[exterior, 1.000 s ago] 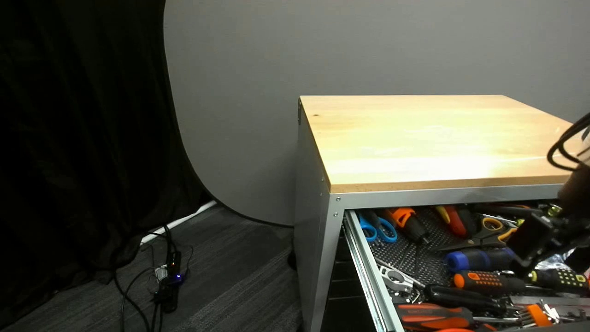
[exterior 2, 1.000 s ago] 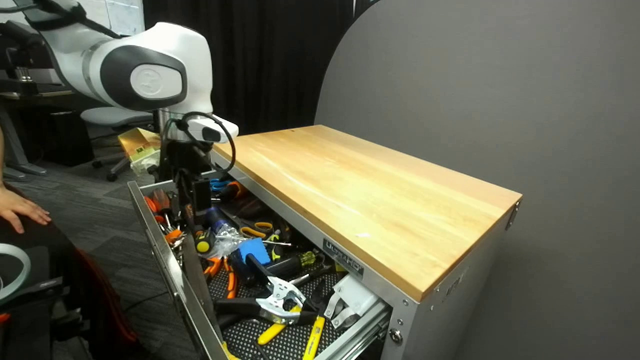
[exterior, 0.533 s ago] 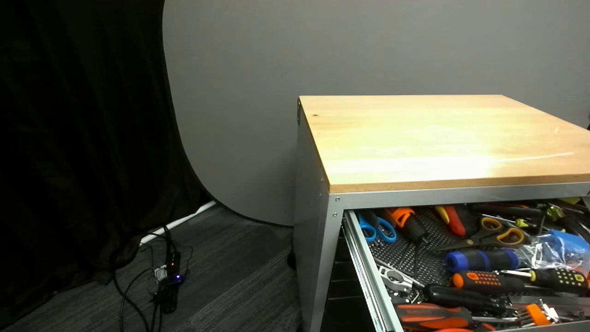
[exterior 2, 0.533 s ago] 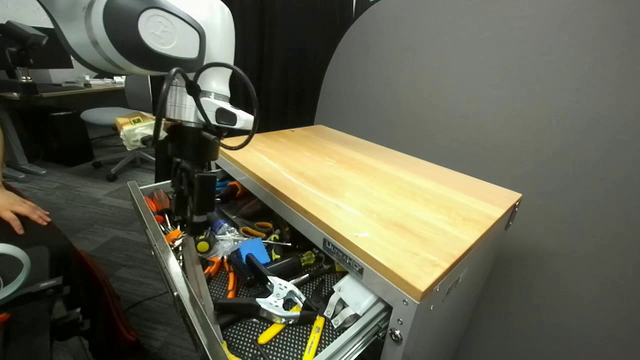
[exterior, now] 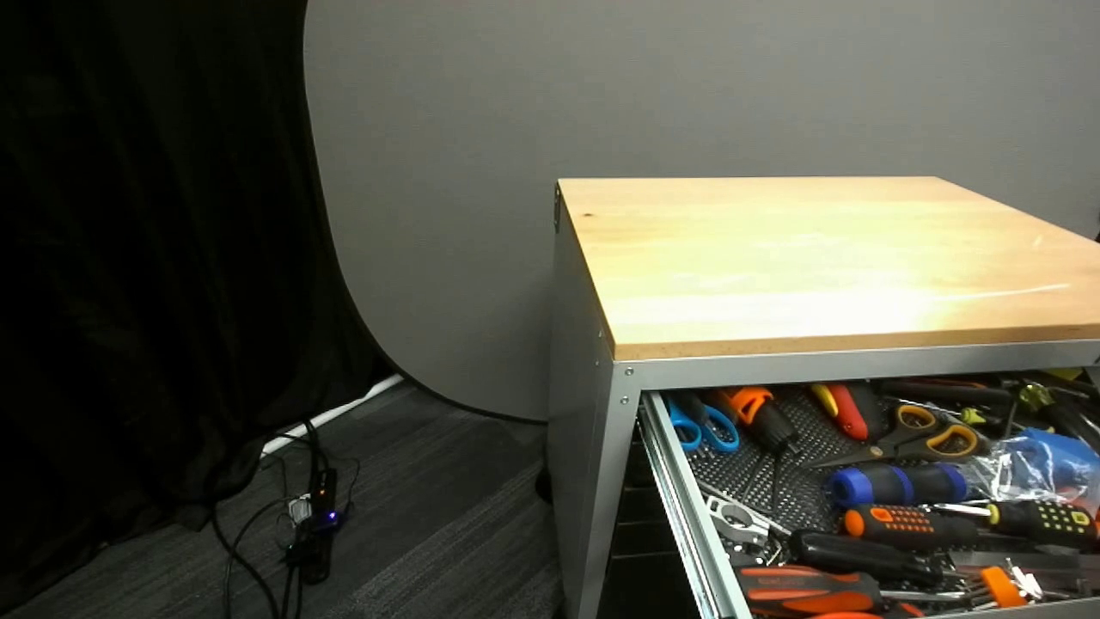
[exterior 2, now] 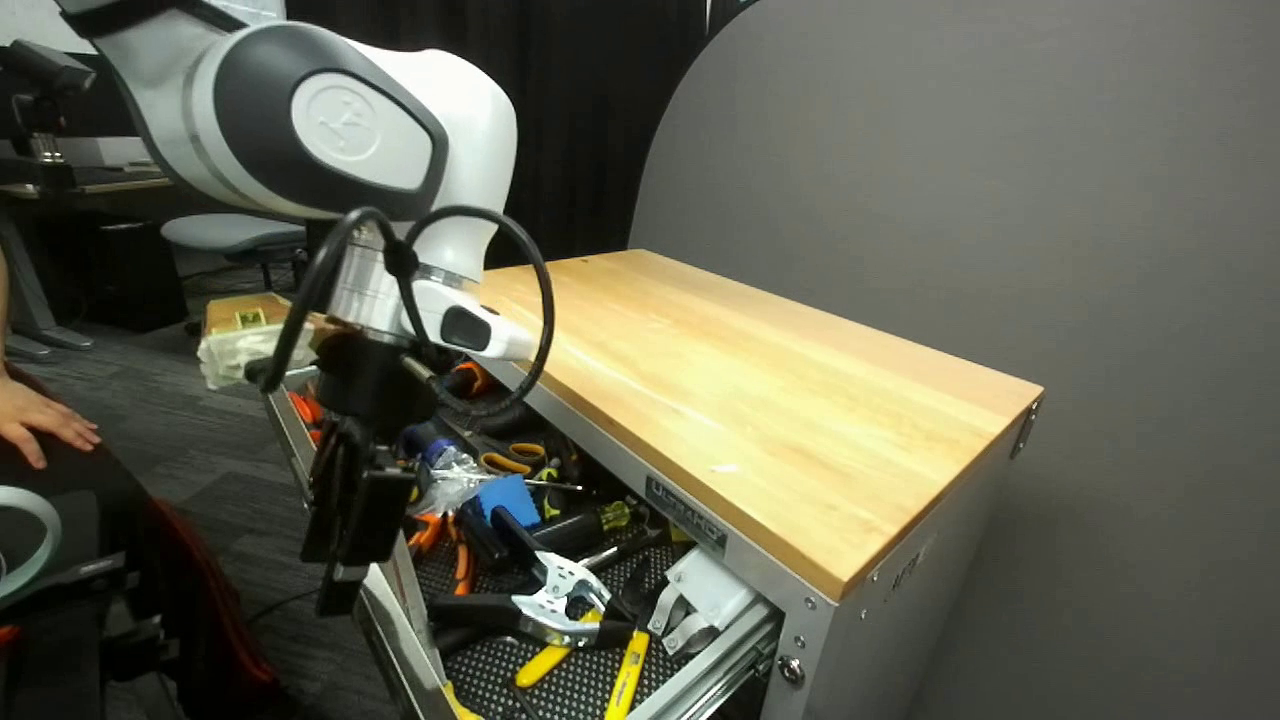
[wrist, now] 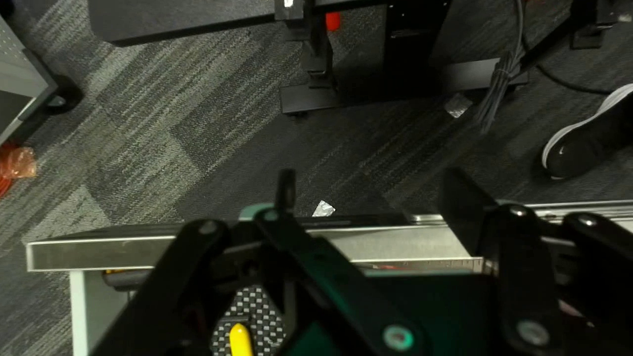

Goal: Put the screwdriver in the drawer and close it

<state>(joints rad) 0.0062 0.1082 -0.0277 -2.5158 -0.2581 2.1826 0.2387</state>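
The drawer stands open in both exterior views, with its light grey side (exterior: 687,507) and its front panel (exterior 2: 385,635) visible. The stubby black and yellow screwdriver (exterior: 1044,523) lies inside among other tools. In an exterior view it is mostly hidden behind the gripper. My gripper (exterior 2: 335,580) points down and tilts, at the drawer's front panel. In the wrist view its fingers (wrist: 373,198) are spread apart with nothing between them. The drawer's front edge (wrist: 99,254) and part of the silver bar handle (wrist: 588,211) show below and beside the fingertips.
The drawer holds scissors (exterior: 932,438), a metal clamp (exterior 2: 565,600), yellow-handled pliers (exterior 2: 628,675) and several other tools. The wooden top (exterior 2: 720,400) overhangs the drawer's back. A person's hand (exterior 2: 45,420) is at the left, and a shoe (wrist: 588,138) is on the floor.
The arm rose out of the drawer, then moved forward and down, tilting, to the front panel. The gripper left the frame in an exterior view. The screwdriver and drawer look unmoved.
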